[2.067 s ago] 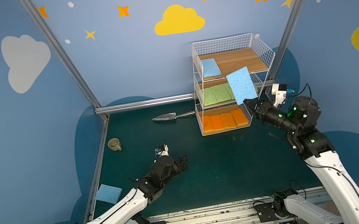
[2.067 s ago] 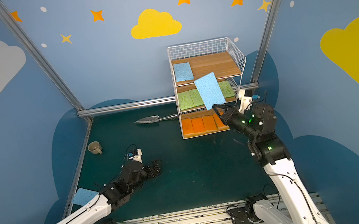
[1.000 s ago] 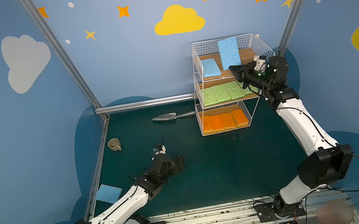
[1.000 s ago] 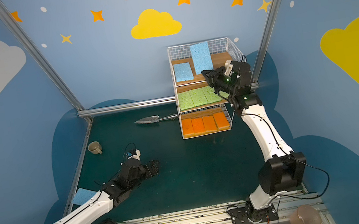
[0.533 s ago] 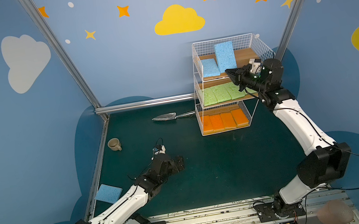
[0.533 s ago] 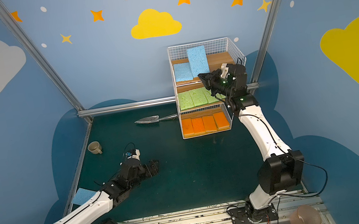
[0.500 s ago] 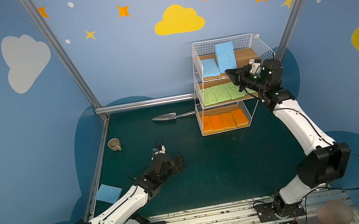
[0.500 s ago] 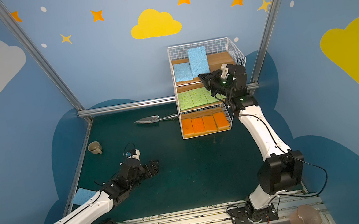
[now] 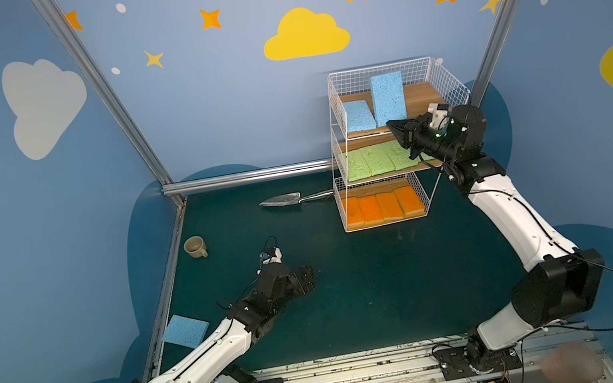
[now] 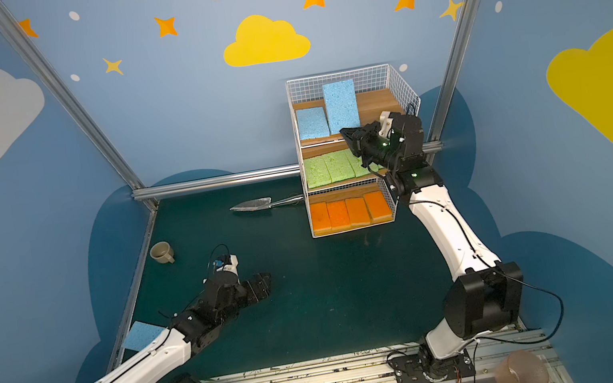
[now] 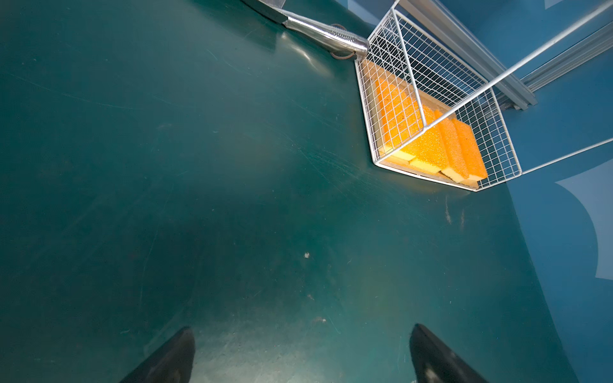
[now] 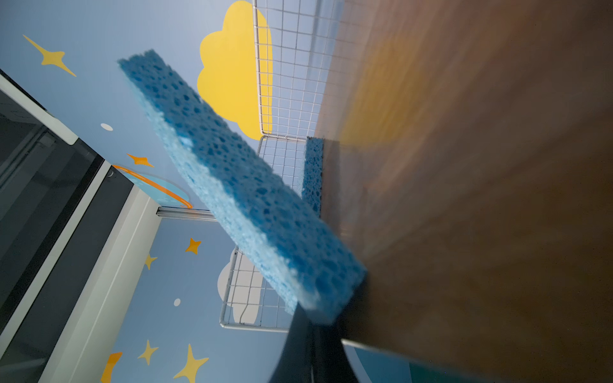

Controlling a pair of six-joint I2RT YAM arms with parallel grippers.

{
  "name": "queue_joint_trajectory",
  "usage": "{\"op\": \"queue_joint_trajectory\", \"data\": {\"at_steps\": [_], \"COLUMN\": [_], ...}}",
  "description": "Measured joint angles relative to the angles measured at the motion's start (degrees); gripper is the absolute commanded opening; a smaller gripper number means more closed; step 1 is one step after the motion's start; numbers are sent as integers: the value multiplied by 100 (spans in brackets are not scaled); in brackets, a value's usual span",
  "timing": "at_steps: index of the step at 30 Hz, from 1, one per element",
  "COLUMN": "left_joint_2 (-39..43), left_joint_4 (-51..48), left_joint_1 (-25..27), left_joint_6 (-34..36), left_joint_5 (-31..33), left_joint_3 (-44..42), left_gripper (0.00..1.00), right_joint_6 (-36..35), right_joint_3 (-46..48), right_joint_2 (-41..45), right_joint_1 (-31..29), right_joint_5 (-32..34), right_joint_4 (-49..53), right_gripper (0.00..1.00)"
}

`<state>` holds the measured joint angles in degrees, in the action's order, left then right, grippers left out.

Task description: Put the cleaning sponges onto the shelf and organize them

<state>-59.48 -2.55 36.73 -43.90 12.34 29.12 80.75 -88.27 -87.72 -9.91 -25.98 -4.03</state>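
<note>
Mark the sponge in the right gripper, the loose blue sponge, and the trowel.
held blue sponge (image 9: 388, 98): in a top view, middle of its face.
loose blue sponge (image 9: 185, 330): in a top view, middle of its face.
trowel (image 9: 282, 200): in a top view, its blade.

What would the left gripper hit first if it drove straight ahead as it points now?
Most likely the bare green mat: the open left gripper seems angled down at it, with nothing in between. The shelf sits off that line, though depth is unclear.
</note>
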Motion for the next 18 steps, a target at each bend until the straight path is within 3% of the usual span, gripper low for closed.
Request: {"op": "queue_joint_trajectory", "data": {"at_steps": [4,11,18], "left_joint_2": [2,39,118], "left_joint_4": [0,0,-4], "left_joint_1": [-4,-9,-9], "left_joint_6": [0,-2,-2], "left_joint_5": [2,4,15], "left_joint_3": [0,-9,-9], "left_gripper": [100,100,100], "right_joint_6": [2,0,0], "right_joint_3": [0,0,0], "right_joint_2": [2,9,13], "right_joint_1": [0,0,9], "right_joint_5": [0,-17,-44], "right_joint_4": [-2,-61,-166], "right_gripper": [0,22,29]}}
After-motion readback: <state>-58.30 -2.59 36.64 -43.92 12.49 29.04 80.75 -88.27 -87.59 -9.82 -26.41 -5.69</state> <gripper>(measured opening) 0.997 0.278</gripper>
